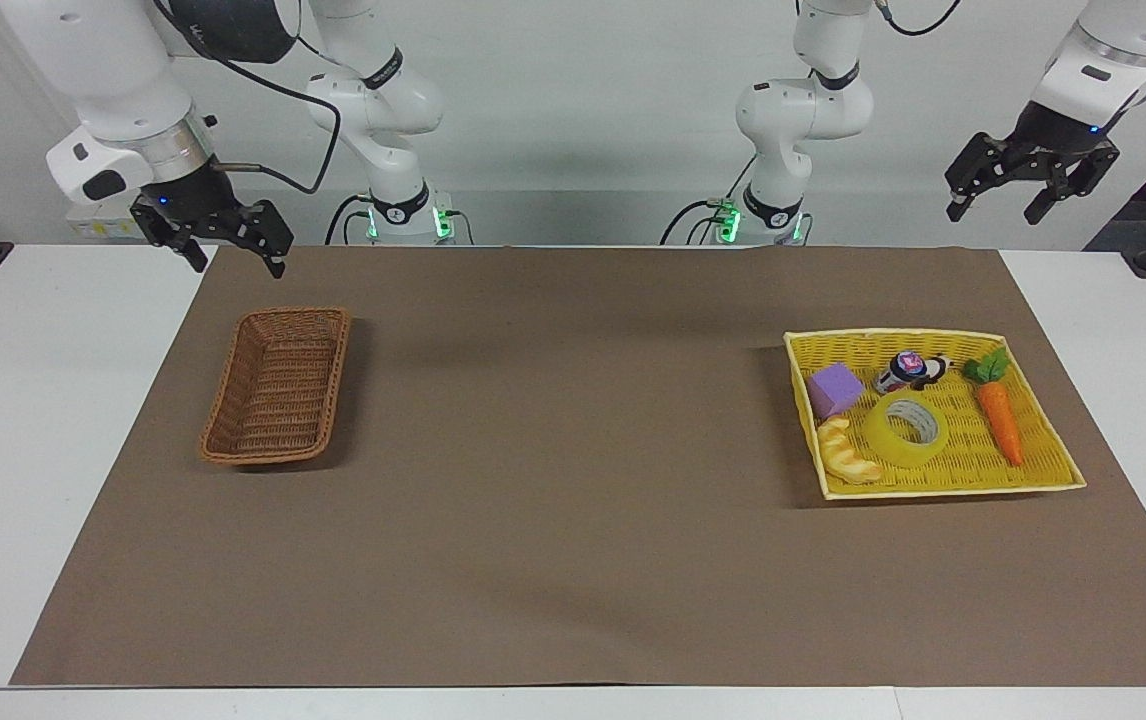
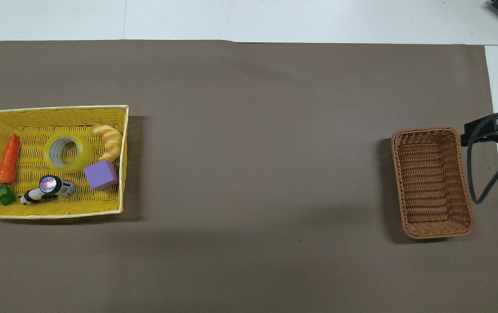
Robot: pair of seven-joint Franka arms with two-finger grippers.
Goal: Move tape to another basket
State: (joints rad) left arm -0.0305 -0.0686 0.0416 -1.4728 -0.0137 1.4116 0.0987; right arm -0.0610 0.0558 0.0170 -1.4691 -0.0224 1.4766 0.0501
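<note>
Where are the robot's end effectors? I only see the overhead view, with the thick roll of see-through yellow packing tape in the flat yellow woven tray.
Observer: The left end effector hangs high in the air at the left arm's end of the table. It is open and touches nothing.
Operator: And the other one?
Observer: The right end effector is open too. It is up in the air by the narrow brown wicker basket and holds nothing.
Operator: Do the arms have any lights?
Observer: Yes, green lights glow at both arms' bases.
</note>
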